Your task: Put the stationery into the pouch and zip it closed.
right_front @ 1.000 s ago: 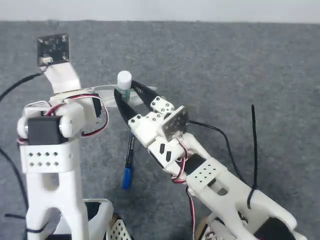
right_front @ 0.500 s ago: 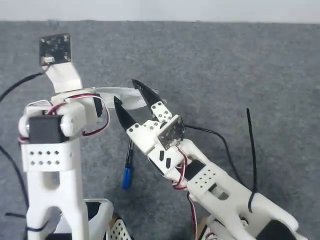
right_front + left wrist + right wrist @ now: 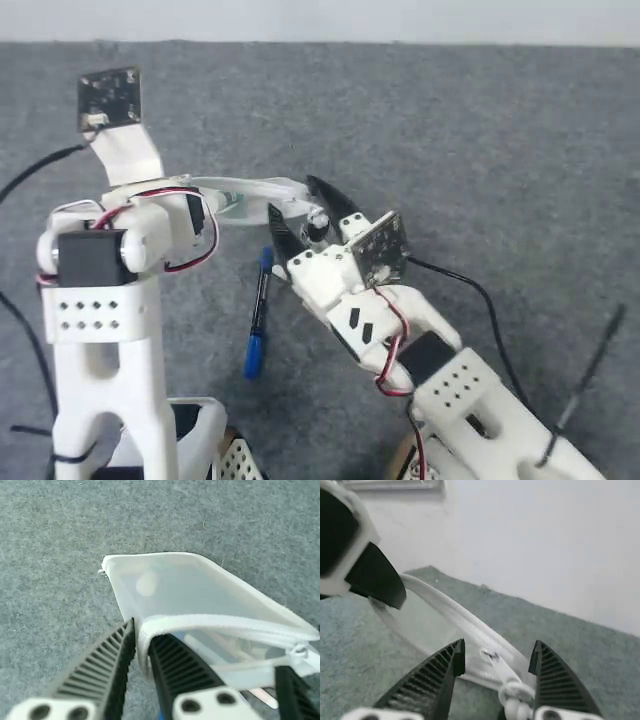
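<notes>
A translucent white pouch hangs off the table, and my left gripper is shut on its rim. Its mouth gapes in the left wrist view, where the pouch holds a pale round-ended stick and some pinkish items. My right gripper is open at the pouch's free end. Its two fingers straddle the zipper band, and the zipper pull lies between them in my right gripper; I cannot tell whether they touch it. A blue pen lies on the grey mat below the pouch, between the two arms.
Grey carpet-like mat covers the table, with open room to the right and at the back. A loose black cable trails from the right arm. The left arm's white base stands at the front left.
One second ago my right gripper held a white-capped stick over the pouch; the stick is gone from its fingers. That gripper has since shifted right to the pouch's zipper end.
</notes>
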Tool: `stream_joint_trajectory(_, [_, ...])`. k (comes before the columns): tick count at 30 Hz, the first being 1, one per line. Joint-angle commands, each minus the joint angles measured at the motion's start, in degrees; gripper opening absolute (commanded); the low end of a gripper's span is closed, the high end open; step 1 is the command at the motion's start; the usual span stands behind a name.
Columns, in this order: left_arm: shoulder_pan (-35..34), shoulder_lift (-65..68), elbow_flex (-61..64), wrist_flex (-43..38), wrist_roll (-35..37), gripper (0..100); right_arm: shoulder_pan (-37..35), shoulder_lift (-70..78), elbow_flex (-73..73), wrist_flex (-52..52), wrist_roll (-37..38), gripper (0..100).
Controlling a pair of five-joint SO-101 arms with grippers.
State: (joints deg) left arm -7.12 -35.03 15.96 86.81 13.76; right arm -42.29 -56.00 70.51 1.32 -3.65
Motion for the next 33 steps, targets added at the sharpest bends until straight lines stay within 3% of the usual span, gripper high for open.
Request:
stream_joint_trajectory(1, [-0.26,1.05,0.13,-1.85,0.44,1,1.1,-6.37,-3.78,8.04,-0.18,19.8])
stream_joint_trajectory(10, [-0.44,0.97,0.13,-2.81,0.35,1,3.82,-9.71,-3.87,19.38,5.1,19.8])
stream_joint_trajectory(18, [-0.7,0.97,0.13,-3.52,0.44,1,6.73,-9.8,-3.87,28.0,5.01,19.6])
stream_joint_trajectory(25, [-7.91,1.05,0.04,-5.63,0.7,1,6.73,-9.27,-3.87,31.69,4.92,19.5])
stream_joint_trajectory(33, [-10.9,0.79,-0.04,-5.89,0.79,1,6.29,-9.19,-4.31,34.86,5.27,19.4])
